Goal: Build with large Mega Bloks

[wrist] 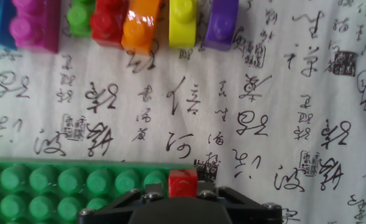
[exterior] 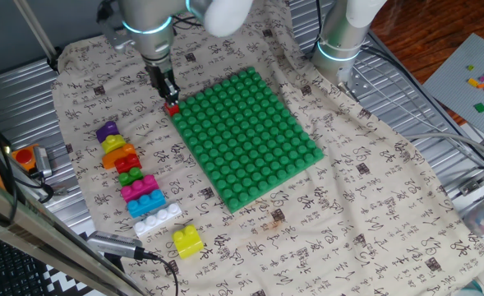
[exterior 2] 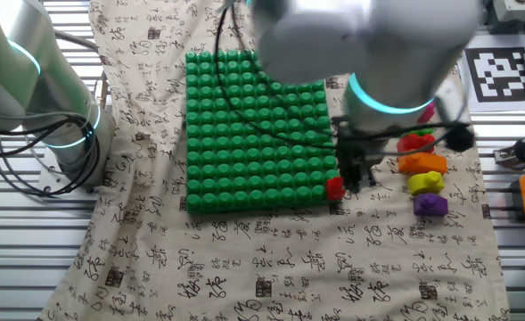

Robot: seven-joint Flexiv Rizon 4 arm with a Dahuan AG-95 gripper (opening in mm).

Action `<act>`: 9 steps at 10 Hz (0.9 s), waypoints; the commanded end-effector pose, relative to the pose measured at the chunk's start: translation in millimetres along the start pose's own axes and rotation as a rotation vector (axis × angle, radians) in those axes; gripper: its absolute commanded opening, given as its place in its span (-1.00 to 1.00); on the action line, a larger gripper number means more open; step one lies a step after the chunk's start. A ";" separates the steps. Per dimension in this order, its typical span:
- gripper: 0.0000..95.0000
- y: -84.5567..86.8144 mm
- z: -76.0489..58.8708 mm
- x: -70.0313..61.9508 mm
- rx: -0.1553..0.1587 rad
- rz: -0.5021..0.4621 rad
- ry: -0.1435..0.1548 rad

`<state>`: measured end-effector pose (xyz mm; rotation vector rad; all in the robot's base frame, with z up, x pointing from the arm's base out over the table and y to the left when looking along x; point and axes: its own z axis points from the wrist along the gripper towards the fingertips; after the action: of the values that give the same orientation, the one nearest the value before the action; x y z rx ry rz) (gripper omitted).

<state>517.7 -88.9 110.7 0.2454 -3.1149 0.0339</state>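
Note:
My gripper (exterior: pixel 169 92) is shut on a small red Mega Blok (exterior: pixel 172 108) at the near-left corner of the green studded baseplate (exterior: pixel 246 136). The hand view shows the red block (wrist: pixel 183 183) between the fingers, over the baseplate's edge (wrist: pixel 77 183). I cannot tell whether it is pressed onto a stud. The other fixed view shows the block (exterior 2: pixel 335 188) at the plate's corner. A row of loose bricks lies on the cloth: purple (exterior: pixel 107 131), yellow (exterior: pixel 112 144), orange (exterior: pixel 120 154), red (exterior: pixel 126 164), green (exterior: pixel 131 175), pink (exterior: pixel 139 188), blue (exterior: pixel 147 201), white (exterior: pixel 158 219). A separate yellow brick (exterior: pixel 187 241) lies nearer.
A second arm's base (exterior: pixel 340 41) stands behind the baseplate. A grey plate with tiny coloured bricks (exterior: pixel 480 82) lies at the far right. An orange object (exterior: pixel 28 156) and a cabled tool (exterior: pixel 118 245) lie at the left edge of the printed cloth.

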 end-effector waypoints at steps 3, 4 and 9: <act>-1.00 6.2 -13.7 1.0 -0.008 -0.034 0.015; -1.00 8.3 -17.6 1.9 -0.007 -0.037 0.018; -1.00 24.2 -31.7 3.7 -0.006 -0.029 0.034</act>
<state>509.0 -64.7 142.7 0.2915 -3.0789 0.0369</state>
